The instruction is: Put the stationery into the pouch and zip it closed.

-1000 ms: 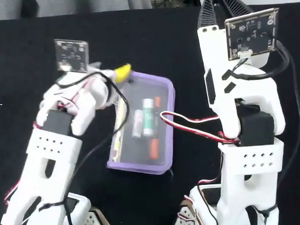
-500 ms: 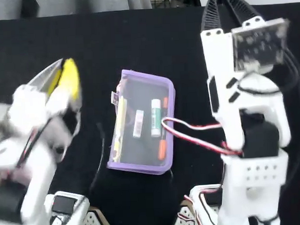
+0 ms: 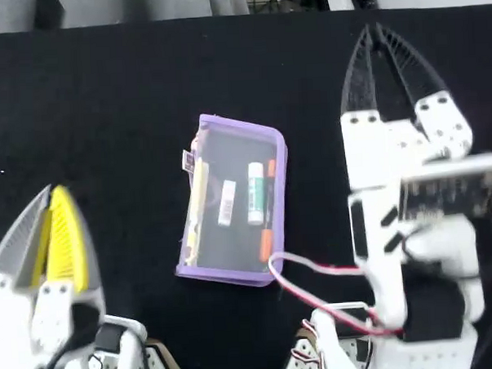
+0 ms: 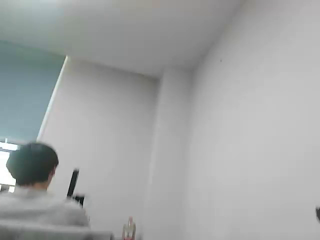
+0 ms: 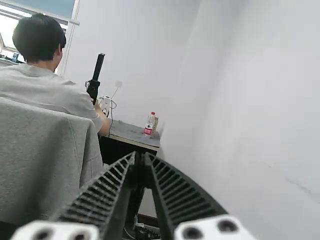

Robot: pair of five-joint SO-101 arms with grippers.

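The purple pouch [image 3: 244,132] lies flat in the middle of the black table, its clear face up. Through the clear face show a white stick [image 3: 227,203], a green and white stick [image 3: 255,193], an orange pen [image 3: 267,229] and a yellow item [image 3: 199,193]. A small zip tag [image 3: 188,160] sits at its far left corner. My left gripper [image 3: 50,191], with one yellow finger, is raised at the near left, well clear of the pouch, shut on nothing. My right gripper [image 3: 373,30] [image 5: 139,157] has black ribbed fingers pressed together and points away to the right of the pouch.
The black table [image 3: 103,93] has free room on all sides of the pouch. A red and white cable [image 3: 315,271] loops from the right arm's base close to the pouch's near right corner. A seated person shows in the room behind.
My left gripper left the pouch's far left corner and swung back to the near left, raised. The right arm shifted a little, keeping its gripper at about the same height. The pouch stayed in place.
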